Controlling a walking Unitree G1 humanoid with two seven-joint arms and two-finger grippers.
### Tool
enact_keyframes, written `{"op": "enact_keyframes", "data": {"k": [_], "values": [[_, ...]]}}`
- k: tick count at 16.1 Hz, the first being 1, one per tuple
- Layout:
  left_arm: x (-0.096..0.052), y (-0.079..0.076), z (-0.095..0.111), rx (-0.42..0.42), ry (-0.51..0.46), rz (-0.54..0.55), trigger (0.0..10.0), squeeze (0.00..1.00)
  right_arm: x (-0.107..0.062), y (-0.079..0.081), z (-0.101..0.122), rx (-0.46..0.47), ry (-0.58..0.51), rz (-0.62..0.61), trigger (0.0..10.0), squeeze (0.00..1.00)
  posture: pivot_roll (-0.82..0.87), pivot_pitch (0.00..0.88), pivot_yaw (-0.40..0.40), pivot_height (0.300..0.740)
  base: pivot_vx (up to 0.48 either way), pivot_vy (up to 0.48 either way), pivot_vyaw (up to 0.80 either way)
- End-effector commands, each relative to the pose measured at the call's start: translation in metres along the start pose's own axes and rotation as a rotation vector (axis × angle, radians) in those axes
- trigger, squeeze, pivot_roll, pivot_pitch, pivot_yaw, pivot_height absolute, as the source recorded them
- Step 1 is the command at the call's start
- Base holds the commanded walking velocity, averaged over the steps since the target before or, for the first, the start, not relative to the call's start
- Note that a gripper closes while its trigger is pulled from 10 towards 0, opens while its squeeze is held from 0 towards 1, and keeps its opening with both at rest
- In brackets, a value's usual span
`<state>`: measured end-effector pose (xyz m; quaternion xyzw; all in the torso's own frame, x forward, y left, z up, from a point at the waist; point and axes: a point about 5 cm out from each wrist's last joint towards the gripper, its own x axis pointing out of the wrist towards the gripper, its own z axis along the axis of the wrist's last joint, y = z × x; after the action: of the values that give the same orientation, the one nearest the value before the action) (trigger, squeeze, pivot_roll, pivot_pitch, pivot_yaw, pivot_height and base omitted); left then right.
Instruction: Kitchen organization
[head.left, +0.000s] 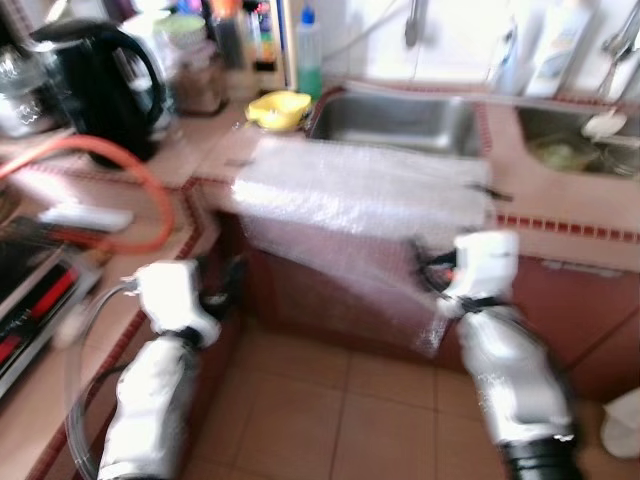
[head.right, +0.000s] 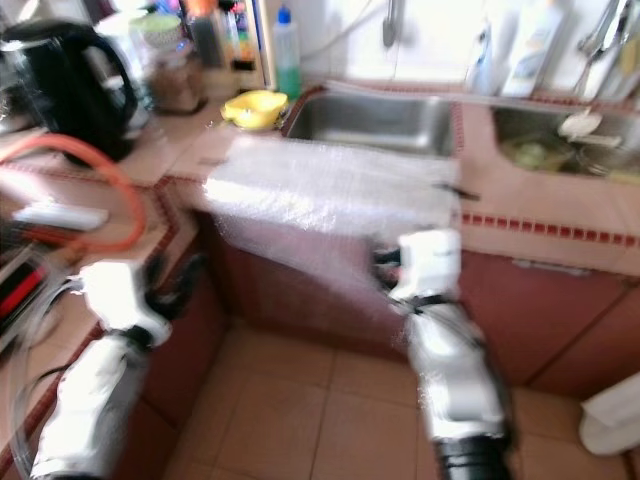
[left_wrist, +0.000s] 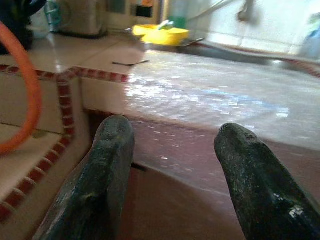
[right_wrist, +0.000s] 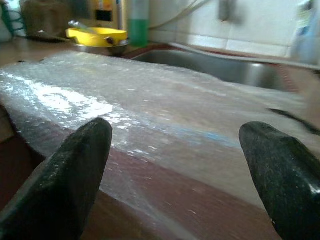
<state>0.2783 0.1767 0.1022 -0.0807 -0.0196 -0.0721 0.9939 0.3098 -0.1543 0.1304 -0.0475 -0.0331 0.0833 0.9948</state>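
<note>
Bubble wrap lies as one wide sheet on the front part of the bench, just before the steel sink, and a large part of it hangs over the front edge down the cabinet face. At the far left corner of the sink stands a yellow bowl. Further left, near the front edge, there is a black kettle, and an orange hose curves over the left wing of the bench.

The left tool is wide open and points at the left end of the sheet, below the bench edge and apart from it. The right tool is also wide open, close before the hanging part, with the sheet between and beyond its fingers. It holds nothing.

I judge the sheet very light, soft and limp. It will fold and slide when it is pulled, and the plastic is smooth, so a shallow pinch may slip. The best place to take hold seems the hanging edge, one tool at each end, so the sheet can be lifted flat and does not drag toward the sink.
</note>
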Motion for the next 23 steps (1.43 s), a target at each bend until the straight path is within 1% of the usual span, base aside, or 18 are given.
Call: {"op": "enact_keyframes", "data": {"k": [1, 4, 5, 9, 15, 20, 21, 23], "values": [[0.003, -0.007, 0.004, 0.007, -0.017, -0.029, 10.0, 0.00, -0.001, -0.009, 0.003, -0.017, -0.010, -0.025, 10.0, 0.00, -0.16, 0.080, 0.046, 0.740, 0.469, 0.000, 0.00], [0.003, -0.011, 0.003, 0.006, -0.017, -0.040, 10.0, 0.00, -0.001, -0.009, 0.001, -0.015, -0.001, -0.024, 10.0, 0.00, -0.16, 0.081, 0.047, 0.740, 0.422, 0.000, 0.00], [0.002, -0.012, 0.002, 0.004, -0.013, -0.043, 10.0, 0.00, -0.001, -0.010, 0.000, -0.022, 0.007, -0.025, 10.0, 0.00, -0.16, 0.082, 0.047, 0.740, 0.307, 0.000, -0.80], [0.002, -0.011, -0.002, -0.009, 0.011, -0.028, 10.0, 0.00, -0.001, -0.009, 0.000, -0.010, 0.005, -0.024, 10.0, 0.00, -0.16, 0.084, 0.046, 0.740, 0.000, 0.000, -0.80], [0.000, -0.013, -0.003, -0.013, 0.014, -0.034, 10.0, 0.00, -0.001, -0.008, 0.001, -0.006, 0.004, -0.020, 10.0, 0.00, -0.16, 0.086, 0.044, 0.740, 0.000, 0.000, -0.73], [-0.001, -0.020, -0.003, 0.005, 0.003, -0.072, 10.0, 0.00, -0.002, -0.007, 0.001, -0.011, -0.001, -0.019, 10.0, 0.00, -0.16, 0.090, 0.050, 0.740, 0.000, 0.000, 0.00], [-0.001, -0.021, -0.003, -0.004, 0.002, -0.077, 10.0, 0.00, -0.002, -0.007, 0.001, -0.010, -0.001, -0.020, 10.0, 0.00, -0.16, 0.091, 0.050, 0.740, 0.000, 0.000, 0.00], [-0.002, -0.019, -0.002, -0.001, -0.002, -0.078, 10.0, 0.00, -0.003, -0.006, 0.001, -0.009, -0.001, -0.021, 10.0, 0.00, -0.16, 0.091, 0.054, 0.740, 0.306, 0.000, 0.00]]}}
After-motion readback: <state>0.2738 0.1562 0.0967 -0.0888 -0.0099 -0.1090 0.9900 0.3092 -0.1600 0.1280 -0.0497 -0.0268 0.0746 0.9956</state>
